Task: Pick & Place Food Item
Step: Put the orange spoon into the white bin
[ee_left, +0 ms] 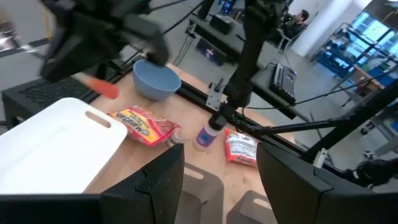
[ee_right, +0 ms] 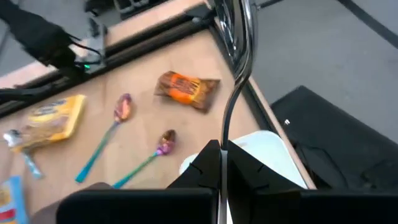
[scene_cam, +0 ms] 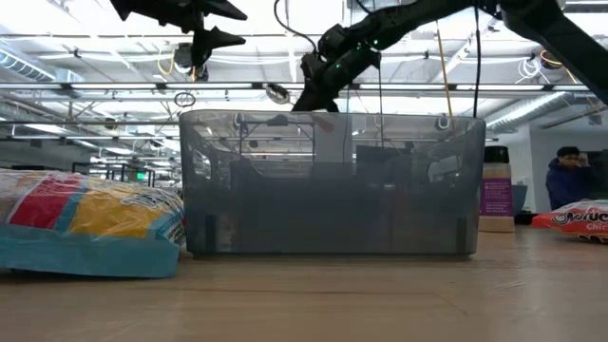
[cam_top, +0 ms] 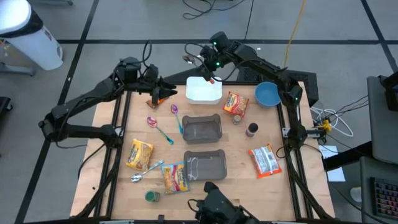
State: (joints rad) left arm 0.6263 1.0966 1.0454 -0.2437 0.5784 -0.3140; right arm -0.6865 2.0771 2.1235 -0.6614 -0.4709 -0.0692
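My right jaws (cam_top: 210,70) clamp a spoon (ee_right: 239,68) above the white tray (cam_top: 203,90), twelve o'clock on the desk (cam_top: 112,180); left jaws (cam_top: 169,93) hang apart.

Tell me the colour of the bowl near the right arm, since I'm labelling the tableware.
The round bowl is light blue, clearest in the high view.

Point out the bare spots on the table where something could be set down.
Free wood lies along the left edge, above the yellow packet, and in the near right corner below the red snack bag. The middle is crowded: two grey bins, spoons and packets. The back holds the white board and blue bowl.
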